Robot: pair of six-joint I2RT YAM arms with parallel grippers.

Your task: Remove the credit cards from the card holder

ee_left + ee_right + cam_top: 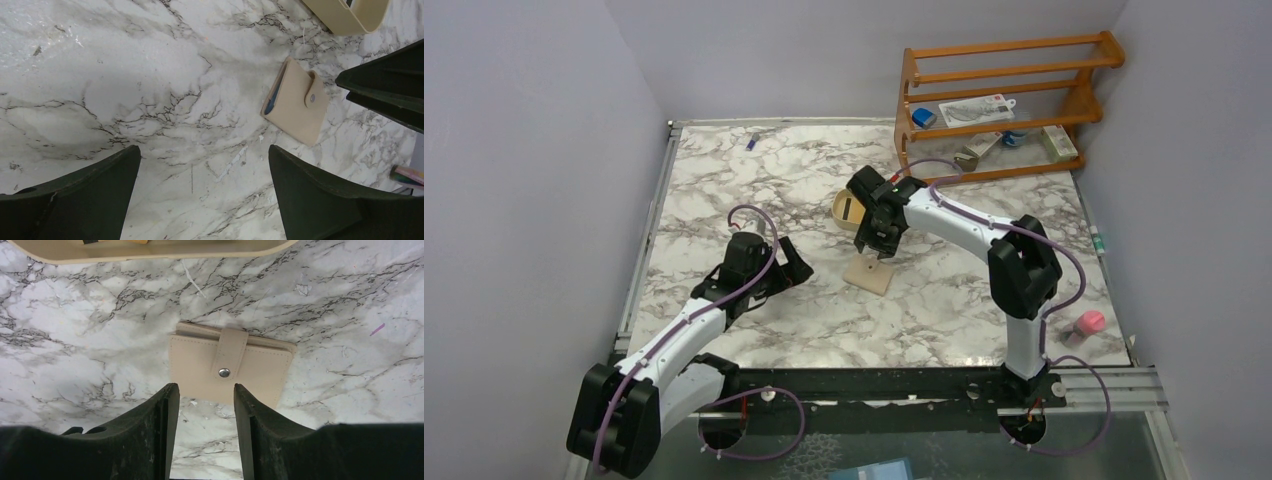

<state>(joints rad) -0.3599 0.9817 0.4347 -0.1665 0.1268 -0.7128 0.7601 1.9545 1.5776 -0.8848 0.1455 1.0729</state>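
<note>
The card holder [869, 273] is a beige wallet lying flat on the marble table, folded shut with its snap tab [226, 360] fastened. A thin blue edge shows along its side [272, 100]. The credit cards are hidden inside. My right gripper [877, 248] hovers just above the wallet's far edge. In the right wrist view the gripper [205, 390] is open about halfway, with only bare table between its fingers and the wallet [200, 365] just past the tips. My left gripper [792, 270] sits to the wallet's left. It [205, 150] is wide open and holds nothing, with the wallet [297, 102] off to the upper right.
An oval tan tray [849, 208] stands just behind the wallet and its rim [150, 252] shows in the right wrist view. A wooden rack [1004, 100] with small items fills the back right. A pink object [1089, 322] lies at the right edge, and a small purple item [752, 141] at the back left.
</note>
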